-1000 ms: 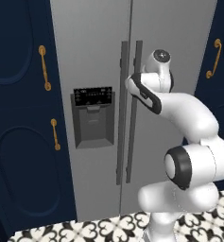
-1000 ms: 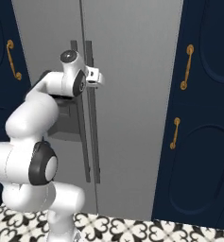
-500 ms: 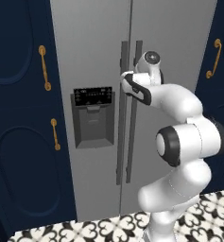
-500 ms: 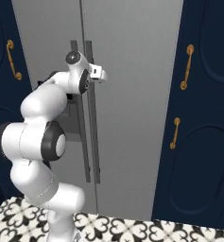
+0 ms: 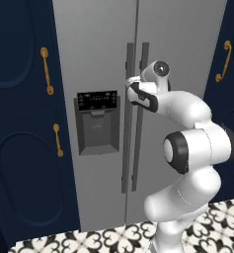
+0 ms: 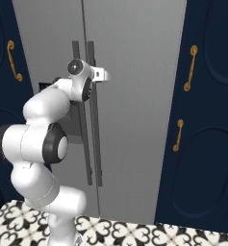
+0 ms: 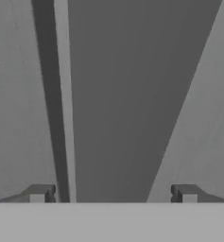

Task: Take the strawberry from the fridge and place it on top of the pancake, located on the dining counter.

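Navy cabinets [image 5: 19, 148] with gold handles flank the fridge [image 5: 98, 59], whose two doors are closed. At its centre, the gripper [image 7: 112, 194] sits spread wide around the right door's vertical handle [image 7: 118, 108], fingertips [image 7: 38, 194] either side, not touching.

The white arm rises from its base, bends at a big dark elbow joint, and reaches forward and up toward the fridge [image 5: 103, 59]. The wrist is tilted and the hand is angled toward the two long handles in the middle of the fridge. The gripper [image 7: 113, 194] is right up close to the right handle. Its two small fingers are spread wide apart, one on each side of that handle, not squeezing it.
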